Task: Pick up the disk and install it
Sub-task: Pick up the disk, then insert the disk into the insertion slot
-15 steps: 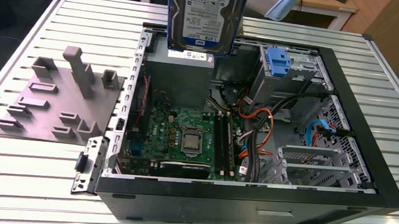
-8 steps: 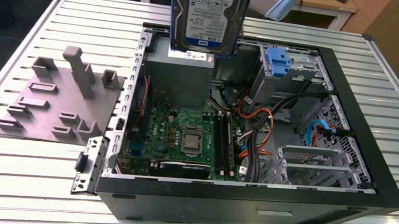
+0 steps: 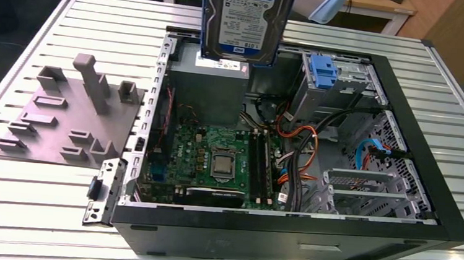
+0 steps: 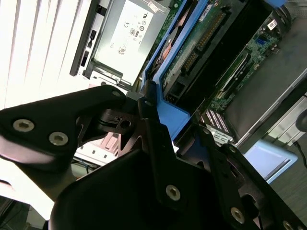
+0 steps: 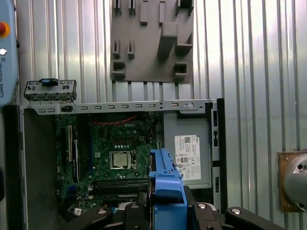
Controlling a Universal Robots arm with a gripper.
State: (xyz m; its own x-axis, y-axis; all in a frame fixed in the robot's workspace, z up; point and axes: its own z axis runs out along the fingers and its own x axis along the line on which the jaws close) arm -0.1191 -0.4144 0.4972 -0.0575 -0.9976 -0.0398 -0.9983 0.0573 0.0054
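Disk (image 3: 245,19), a flat silver hard drive with white-and-blue label and blue plastic rails, hangs upright at the exterior view's upper centre, above the open black computer case (image 3: 290,234); the black gripper (image 4: 172,117) clamps its railed end, probably leaving the far end free for the grey metal drive cage (image 3: 335,82) nearby.

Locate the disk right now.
The disk hangs upright at the exterior view's top centre, above the open computer case, by its power-supply box, clamped in the gripper jaws.
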